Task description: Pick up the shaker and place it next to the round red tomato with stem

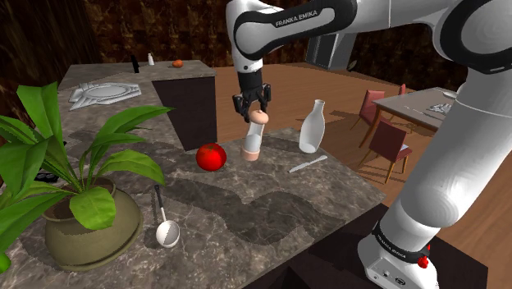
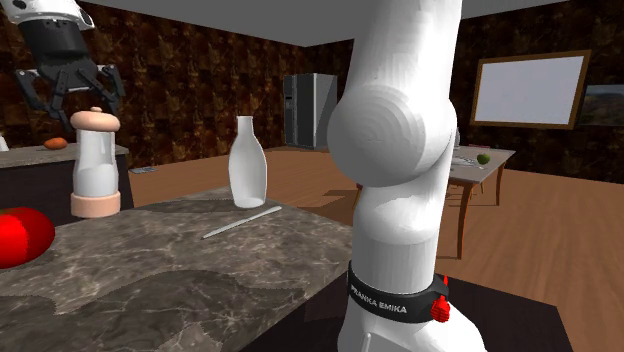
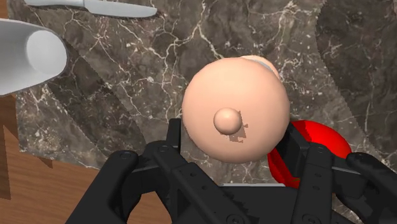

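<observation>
The shaker [image 1: 253,136], clear-bodied with a peach cap and base, stands upright on the dark marble counter [image 1: 271,205], just to the shoulder view's right of the round red tomato [image 1: 212,156]. My gripper [image 1: 251,112] hovers right over its cap, open. In the second exterior view the fingers [image 2: 108,84] spread wide above the shaker [image 2: 95,165] without touching it, and the tomato [image 2: 15,238] lies at the left edge. Looking down from the wrist, the gripper [image 3: 234,137] straddles the shaker's cap [image 3: 235,105], and the tomato [image 3: 318,143] sits beside it.
A white bottle [image 1: 311,126] and a knife [image 1: 308,164] lie to the shoulder view's right of the shaker. A potted plant [image 1: 82,205] and a ladle [image 1: 166,232] occupy the counter's near left. A dining table with chairs [image 1: 418,103] stands beyond the counter's edge.
</observation>
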### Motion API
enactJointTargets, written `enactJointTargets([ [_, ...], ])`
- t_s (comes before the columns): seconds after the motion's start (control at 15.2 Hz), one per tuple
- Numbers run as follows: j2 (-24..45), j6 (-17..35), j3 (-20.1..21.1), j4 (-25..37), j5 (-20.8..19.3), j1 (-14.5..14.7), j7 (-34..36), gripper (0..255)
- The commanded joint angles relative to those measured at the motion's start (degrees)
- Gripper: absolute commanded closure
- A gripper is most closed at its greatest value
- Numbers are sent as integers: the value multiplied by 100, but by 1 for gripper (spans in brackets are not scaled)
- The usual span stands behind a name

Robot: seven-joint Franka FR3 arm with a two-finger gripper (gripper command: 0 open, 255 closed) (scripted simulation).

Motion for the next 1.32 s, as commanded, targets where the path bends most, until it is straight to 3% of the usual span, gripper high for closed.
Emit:
enactJointTargets([
  [0.0, 15, 160, -1, -144, -9, 0, 23, 255],
  [0.79, 284, 1071, -10, -811, -131, 4, 191, 255],
  [1.25, 284, 1071, -10, -811, -131, 4, 191, 255],
])
